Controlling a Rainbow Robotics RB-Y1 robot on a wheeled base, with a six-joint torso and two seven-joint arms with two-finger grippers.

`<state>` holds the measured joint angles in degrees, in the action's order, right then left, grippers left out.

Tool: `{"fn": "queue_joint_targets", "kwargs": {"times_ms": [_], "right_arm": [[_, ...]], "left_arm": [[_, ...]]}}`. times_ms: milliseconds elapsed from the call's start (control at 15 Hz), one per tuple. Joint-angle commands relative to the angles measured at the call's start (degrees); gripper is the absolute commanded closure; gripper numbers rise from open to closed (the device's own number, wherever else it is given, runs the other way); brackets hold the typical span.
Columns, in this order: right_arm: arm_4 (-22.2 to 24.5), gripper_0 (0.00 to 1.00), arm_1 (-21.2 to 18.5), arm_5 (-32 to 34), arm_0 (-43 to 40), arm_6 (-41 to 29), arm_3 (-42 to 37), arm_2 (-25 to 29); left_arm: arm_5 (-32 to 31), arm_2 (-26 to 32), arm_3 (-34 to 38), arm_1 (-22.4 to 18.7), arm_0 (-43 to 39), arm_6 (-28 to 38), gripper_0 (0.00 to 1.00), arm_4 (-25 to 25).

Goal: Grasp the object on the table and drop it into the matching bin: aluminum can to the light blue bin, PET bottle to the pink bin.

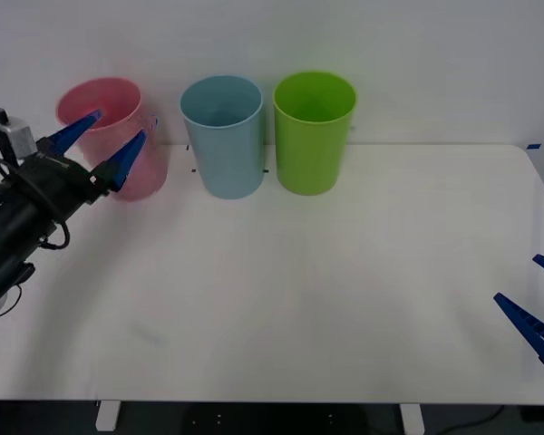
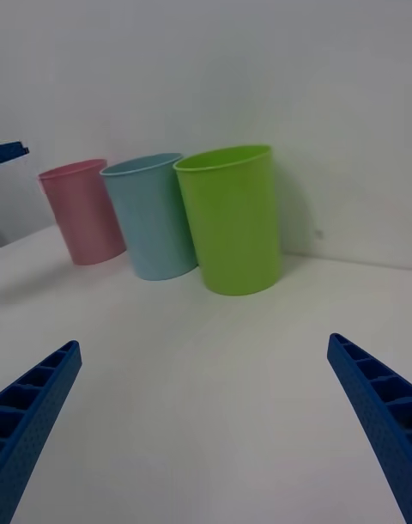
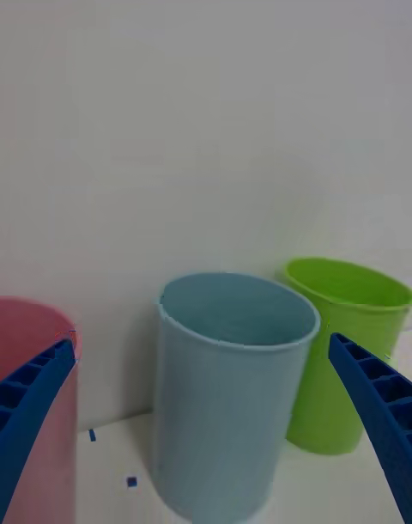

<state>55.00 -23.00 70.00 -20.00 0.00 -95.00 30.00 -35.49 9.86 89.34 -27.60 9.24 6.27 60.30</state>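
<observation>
Left gripper (image 1: 109, 145) seen at upper left of front view, raised before pink bin (image 1: 127, 172), fingers spread wide, nothing held between them. Light blue bin (image 1: 223, 136) placed just right of it, lime green bin (image 1: 314, 131) beside that; all three lined along far edge of table (image 1: 299, 299). Right gripper (image 1: 537, 304) parked low at right edge of frame, fingers spread, nothing held. Can: whereabouts cannot be told.
</observation>
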Motion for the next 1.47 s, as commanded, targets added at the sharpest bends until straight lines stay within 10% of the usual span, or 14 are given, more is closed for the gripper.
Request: {"fn": "queue_joint_targets", "kwargs": {"times_ms": [67, 600, 1467], "right_arm": [[0.0, 0.0, 0.0, 0.0, 0.0, 0.0, 0.0, 0.0], [0.0, 0.0, 0.0, 0.0, 0.0, 0.0, 0.0, 0.0], [0.0, 0.0, 0.0, 0.0, 0.0, 0.0, 0.0, 0.0]], "left_arm": [[-8.9, 6.6, 1.2, 0.0, -3.8, 0.8, 0.0, 3.0], [-29.6, 23.4, 2.0, 0.0, -10.7, 4.5, 0.0, 7.2], [-31.1, 28.5, 5.6, -0.6, -21.7, 4.5, 0.0, 6.0]]}}
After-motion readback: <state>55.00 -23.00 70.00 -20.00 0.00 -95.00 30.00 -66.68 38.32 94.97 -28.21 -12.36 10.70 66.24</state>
